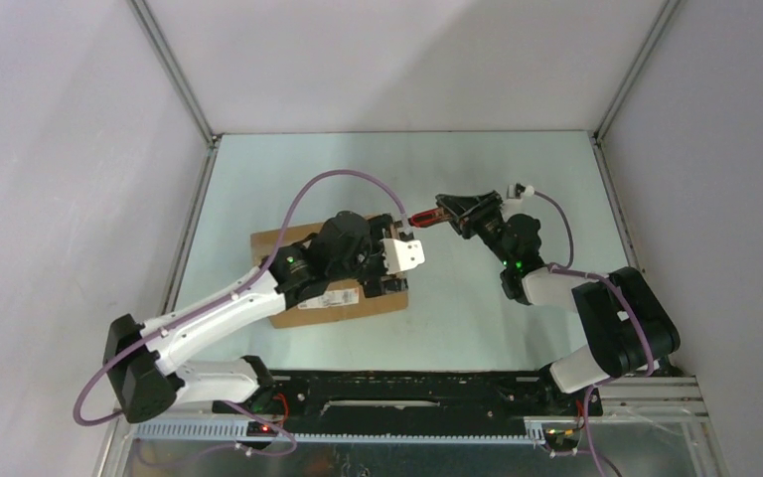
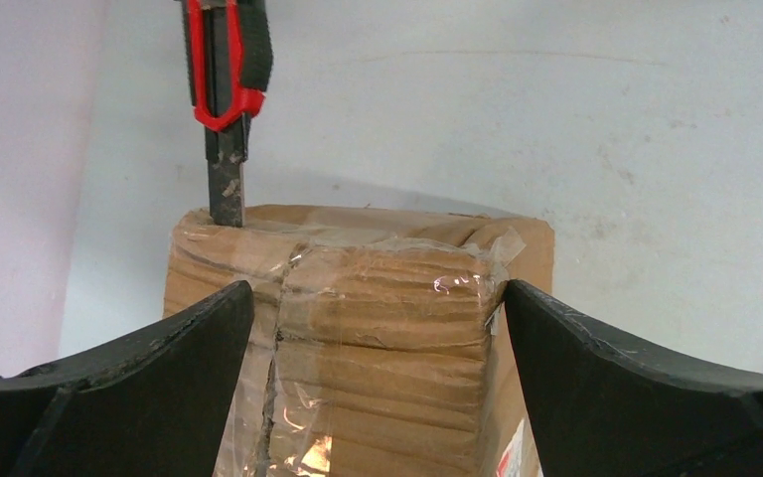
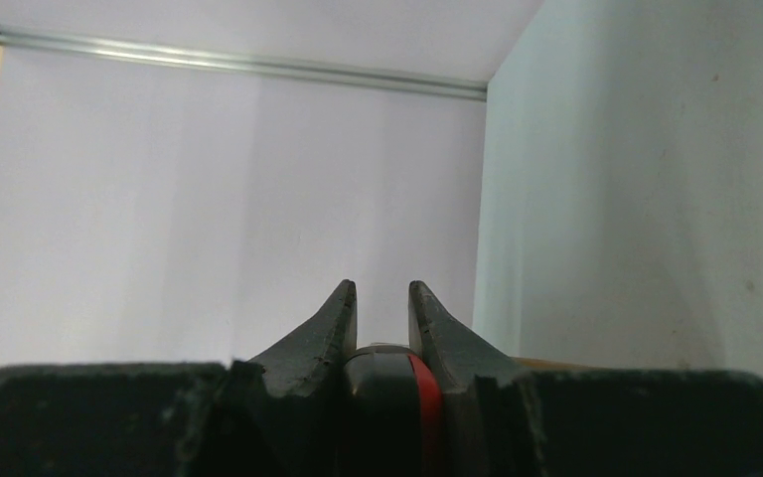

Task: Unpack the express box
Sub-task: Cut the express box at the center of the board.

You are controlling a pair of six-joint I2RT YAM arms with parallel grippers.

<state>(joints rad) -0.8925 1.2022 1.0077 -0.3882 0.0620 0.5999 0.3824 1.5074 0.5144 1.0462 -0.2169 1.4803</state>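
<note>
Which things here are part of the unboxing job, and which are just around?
In the job: express box, taped; utility knife, blade at the box's far edge; right hand, shut on the knife; left hand, open astride the box.
Just there: purple cables; table; white walls.

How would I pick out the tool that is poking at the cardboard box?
On the pale green table lies a brown corrugated cardboard box sealed with clear tape. At the end nearest the right arm stands a slim red and black utility knife, gripped by the right pincer, blade tip at the cardboard's edge. Its red handle sets it apart from the black and white arms.
</note>
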